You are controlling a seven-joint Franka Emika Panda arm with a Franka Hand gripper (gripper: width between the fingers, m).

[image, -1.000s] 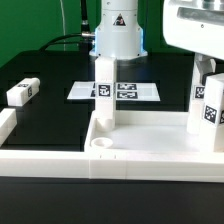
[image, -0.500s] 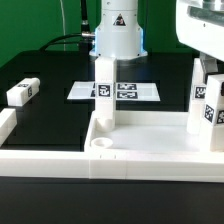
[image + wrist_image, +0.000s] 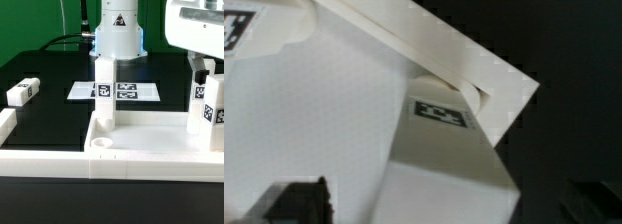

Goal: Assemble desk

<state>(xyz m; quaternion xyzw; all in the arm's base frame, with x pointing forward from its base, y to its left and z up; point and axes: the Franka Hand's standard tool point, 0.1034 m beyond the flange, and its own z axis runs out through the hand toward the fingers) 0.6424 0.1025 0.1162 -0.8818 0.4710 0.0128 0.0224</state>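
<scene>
On the black worktop [image 3: 50,125], the desk's white tabletop [image 3: 150,160] lies at 6 o'clock in the exterior view, with the centre leg [image 3: 104,100] upright at its far left corner and the 3 o'clock leg [image 3: 207,110] at its near right corner. The claw [image 3: 206,66] hangs over the 3 o'clock leg, released, fingers clear of its sides. That leg is still being screwed in; next comes turning back to grip it again and screw it further, which calls for a square, centred grip

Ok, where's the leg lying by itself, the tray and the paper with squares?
Loose leg [image 3: 22,92]: exterior view, its middle.
Tabletop [image 3: 160,162]: exterior view, front rim.
Marker board [image 3: 148,91]: exterior view, plain right end.
</scene>
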